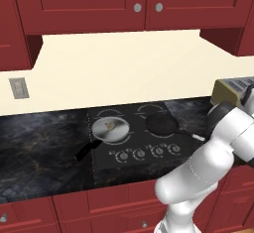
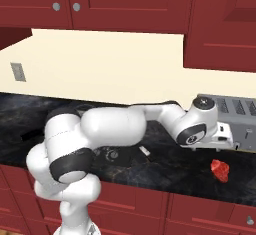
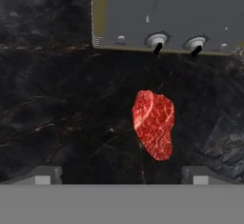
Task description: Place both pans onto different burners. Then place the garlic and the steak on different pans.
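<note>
Both pans sit on burners, garlic (image 1: 111, 125) in the silver pan (image 1: 110, 129); you still must lift the steak (image 3: 153, 124) near the table's front edge into the black pan (image 1: 161, 124), fingers (image 3: 47, 175) wide, empty.

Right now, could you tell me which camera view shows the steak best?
The hand view: the steak lies large and unobstructed on the dark counter, marbling clear, below the toaster. The right base view shows it small near the counter edge.
</note>
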